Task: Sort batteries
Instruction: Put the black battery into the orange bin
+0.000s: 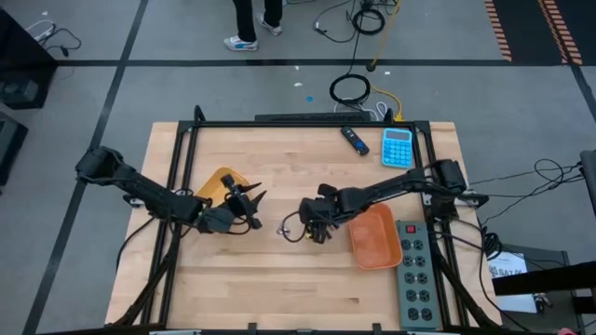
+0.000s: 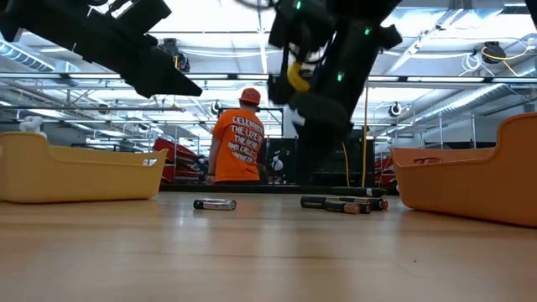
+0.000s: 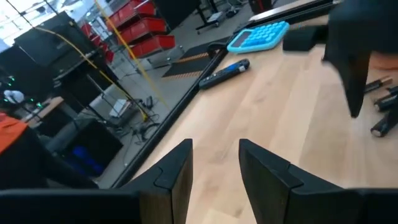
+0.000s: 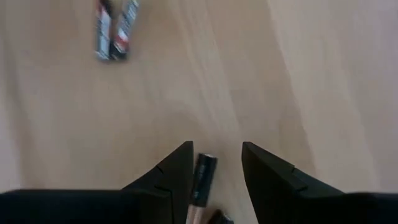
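Right gripper (image 4: 214, 171) over dark battery (image 4: 203, 177)

The wooden table (image 1: 279, 279) carries an orange tray (image 1: 375, 237) as landmark. Well to its left sits a yellow tray (image 1: 216, 185); between them batteries (image 2: 344, 204) lie loose on the wood, two (image 2: 215, 204) apart from the cluster. Behind the orange tray lie a blue calculator (image 1: 398, 147) and a dark stick (image 1: 353, 139); a power strip (image 1: 415, 279) lies just right of it.

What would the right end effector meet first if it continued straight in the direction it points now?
Probably the dark battery lying on the table between the open fingers of the right end effector; how far above it the fingers are is unclear.
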Action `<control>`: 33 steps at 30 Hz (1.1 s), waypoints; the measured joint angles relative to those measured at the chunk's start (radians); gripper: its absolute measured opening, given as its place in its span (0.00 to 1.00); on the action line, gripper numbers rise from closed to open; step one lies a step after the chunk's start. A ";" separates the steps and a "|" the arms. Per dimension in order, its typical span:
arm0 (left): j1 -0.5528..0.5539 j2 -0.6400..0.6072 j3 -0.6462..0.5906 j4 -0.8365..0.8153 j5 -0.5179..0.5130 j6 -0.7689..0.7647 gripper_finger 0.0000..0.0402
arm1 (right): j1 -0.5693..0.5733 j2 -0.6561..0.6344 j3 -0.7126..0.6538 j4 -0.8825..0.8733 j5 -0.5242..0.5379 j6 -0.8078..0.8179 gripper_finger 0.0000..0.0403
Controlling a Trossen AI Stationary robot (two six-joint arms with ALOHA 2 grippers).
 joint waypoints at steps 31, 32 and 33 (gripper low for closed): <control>-0.001 0.000 0.000 0.000 0.096 -0.030 0.34 | -0.012 0.066 -0.011 -0.020 -0.046 -0.011 0.05; -0.001 0.000 0.000 0.000 0.096 -0.030 0.34 | -0.012 0.062 -0.009 -0.022 -0.044 -0.014 0.05; -0.001 0.000 0.000 0.000 0.096 -0.031 0.34 | -0.010 0.060 -0.004 -0.027 -0.035 -0.017 0.05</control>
